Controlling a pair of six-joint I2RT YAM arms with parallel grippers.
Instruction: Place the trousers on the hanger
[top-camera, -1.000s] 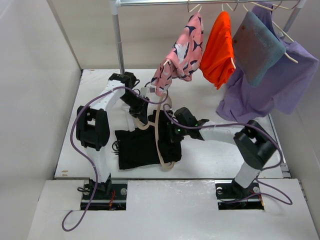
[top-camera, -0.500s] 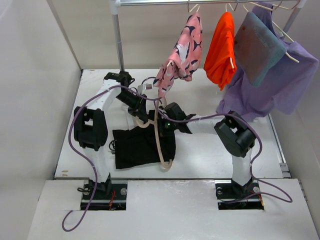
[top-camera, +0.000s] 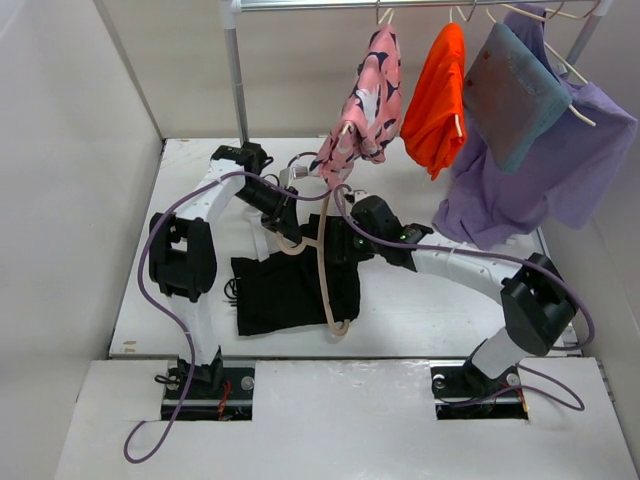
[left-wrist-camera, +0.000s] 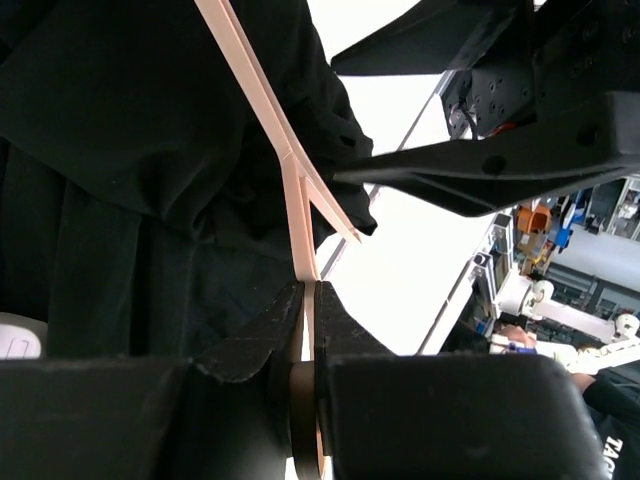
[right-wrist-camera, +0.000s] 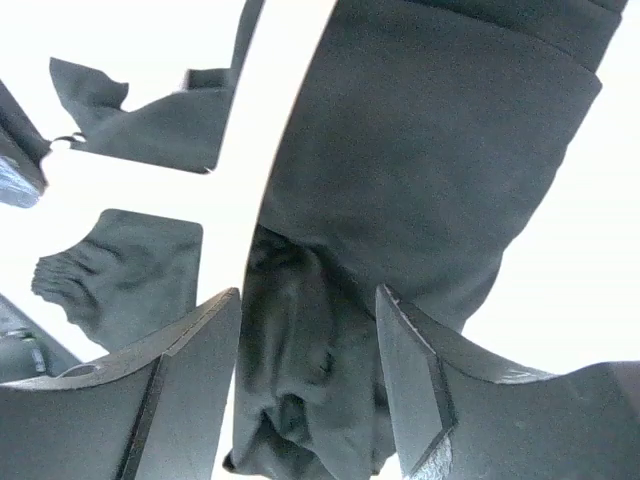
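The black trousers (top-camera: 285, 295) lie bunched on the white table, draped over the pale wooden hanger (top-camera: 323, 275), whose lower end sticks out at the front. My left gripper (top-camera: 290, 232) is shut on the hanger (left-wrist-camera: 308, 250) near its hook, with the trousers (left-wrist-camera: 130, 150) hanging dark to the left of the bars. My right gripper (top-camera: 340, 250) hovers at the trousers' right edge. In the right wrist view its jaws (right-wrist-camera: 310, 335) stand open, with a fold of the trousers (right-wrist-camera: 400, 150) loose between the fingers (right-wrist-camera: 190, 360).
A clothes rail runs across the back on a pole (top-camera: 237, 80). On it hang a pink patterned garment (top-camera: 368, 100), an orange one (top-camera: 440, 95) and a purple one with a teal cloth (top-camera: 510, 95). The pink garment hangs just above both grippers.
My right gripper has opened and let go of the trousers, and its arm has swung out to the right. The trousers and hanger shifted slightly; the left gripper kept its hold.
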